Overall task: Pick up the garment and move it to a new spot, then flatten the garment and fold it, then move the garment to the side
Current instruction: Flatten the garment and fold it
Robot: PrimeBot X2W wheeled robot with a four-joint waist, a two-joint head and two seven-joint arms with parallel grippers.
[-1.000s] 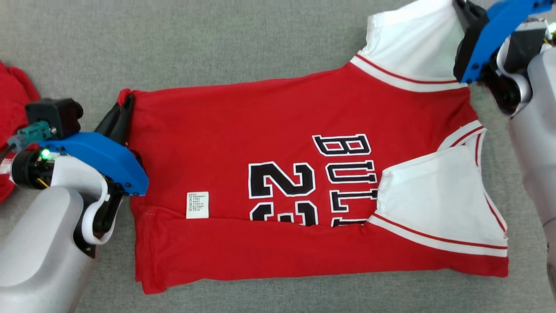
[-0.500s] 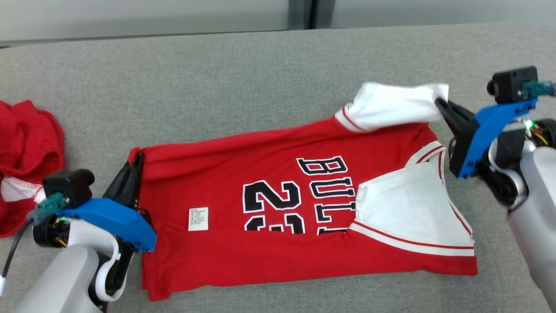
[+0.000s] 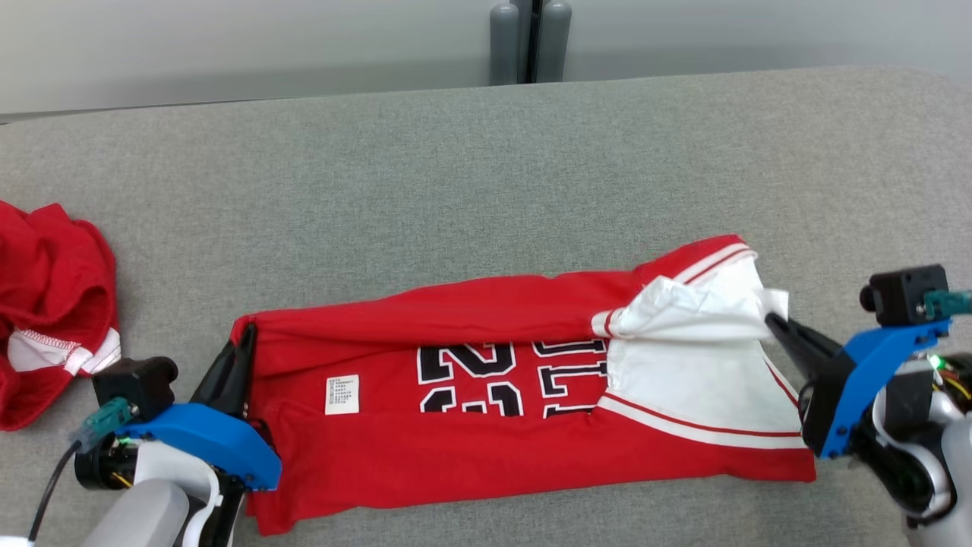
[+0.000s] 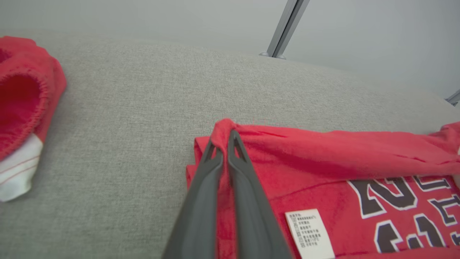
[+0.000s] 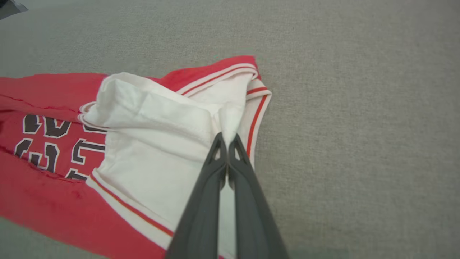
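the red basketball jersey (image 3: pixel 456 456) is clamped at a red corner by the left gripper (image 3: pixel 244 334), at its white edge by the right gripper (image 3: pixel 768 319).

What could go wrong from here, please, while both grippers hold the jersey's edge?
The right gripper pinches only a thin white edge of the jersey, so it may slip free. The edge pinched at its other corner by the left gripper lies rolled and bunched over the print, so the fold may set crooked.

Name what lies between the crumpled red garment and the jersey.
Bare grey fabric surface, shown in head and left wrist views; the left gripper's body overhangs it.
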